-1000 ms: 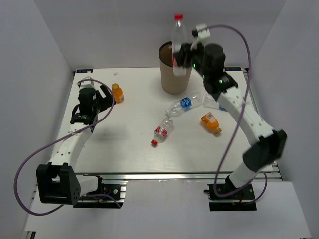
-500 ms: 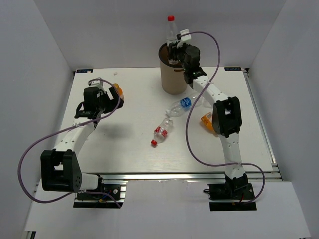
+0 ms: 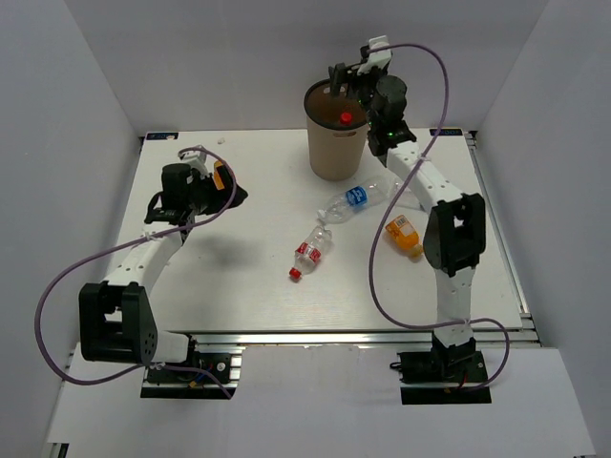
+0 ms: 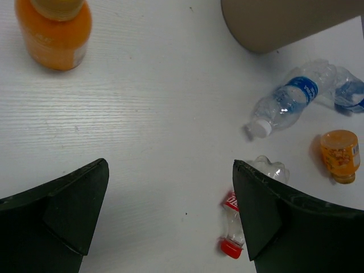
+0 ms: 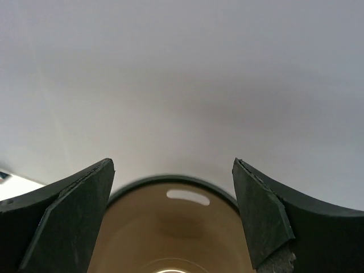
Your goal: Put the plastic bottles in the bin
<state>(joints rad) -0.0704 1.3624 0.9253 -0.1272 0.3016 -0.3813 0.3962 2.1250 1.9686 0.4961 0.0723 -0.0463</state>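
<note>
Top external view: one red-capped bottle (image 3: 346,118) lies inside the bin (image 3: 332,148), only its cap showing against the dark inside. The bin stands at the far edge of the surface (image 3: 239,286), a little right of the middle. My right hand (image 3: 349,81) hangs right over the bin's mouth, fingers spread wide and holding nothing; its wrist camera looks down past them at the tan inner wall and the slot cut-out (image 5: 187,196).

In front of the bin, near the middle of the surface, the blue-label bottle (image 3: 355,198) lies on its side. Nearer me lies the red-label bottle (image 3: 310,253), its cap toward the near edge. One orange juice bottle (image 3: 404,234) lies toward the right edge. The other orange juice bottle (image 4: 55,31) stands near the far left corner, and my left hand (image 4: 169,165) is just short of it, fingers wide apart and empty.
</note>
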